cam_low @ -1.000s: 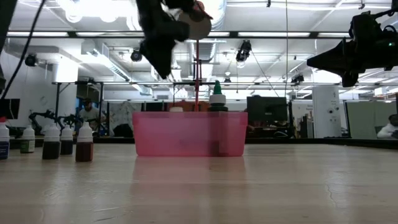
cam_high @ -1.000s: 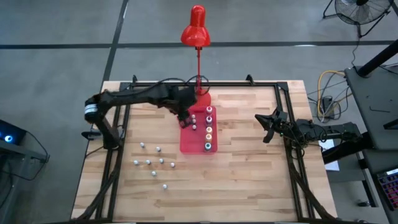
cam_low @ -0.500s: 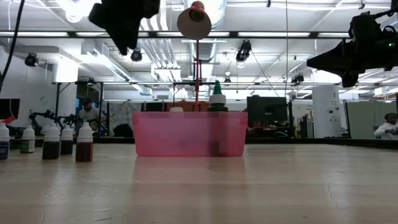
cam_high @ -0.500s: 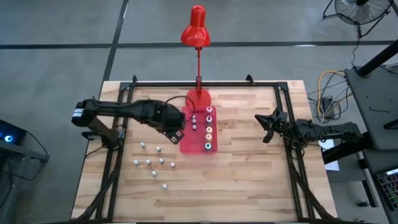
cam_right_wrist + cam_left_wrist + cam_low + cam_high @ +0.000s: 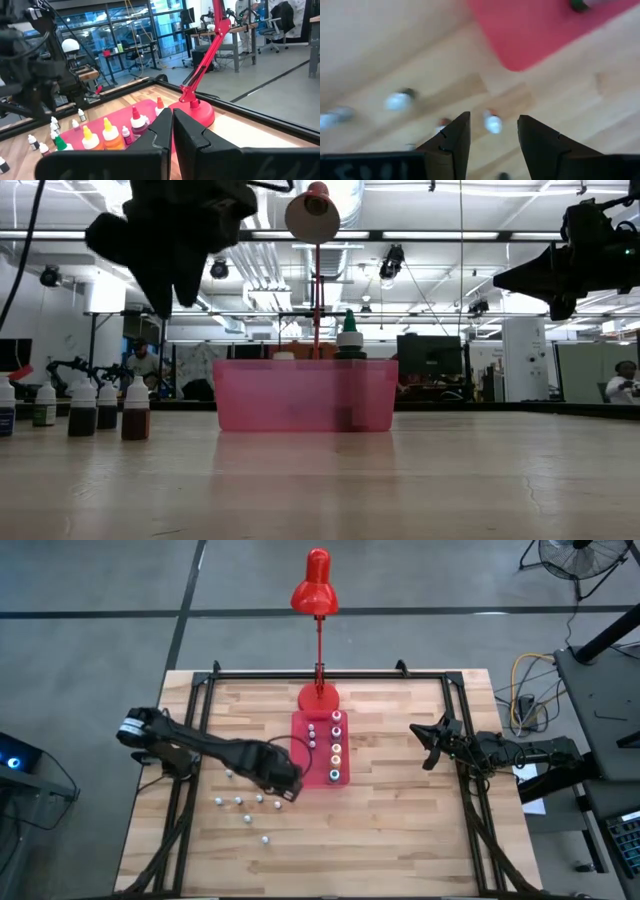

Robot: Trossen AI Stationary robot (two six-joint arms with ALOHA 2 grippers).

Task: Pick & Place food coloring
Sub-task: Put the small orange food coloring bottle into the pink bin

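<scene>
Left wrist view: you get smeared bottles [image 5: 492,123]; their cap colours can't be read.
Tray [image 5: 540,30]: the picture's edge cuts it off.
Low view: the left arm [image 5: 170,230] is cropped above; its fingers are unreadable.
Loose bottles [image 5: 240,802] from above: too small to tell colours.
Tray bottles [image 5: 348,332]: mostly hidden behind the tray's near wall.

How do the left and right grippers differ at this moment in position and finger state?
The left gripper hangs over the wood just off the red tray, near the loose small bottles; the right gripper waits near the table's right side, away from any bottle. The left gripper's fingers stand apart with nothing between them; the right gripper's fingers are shut together. Both are empty and off the table.
</scene>
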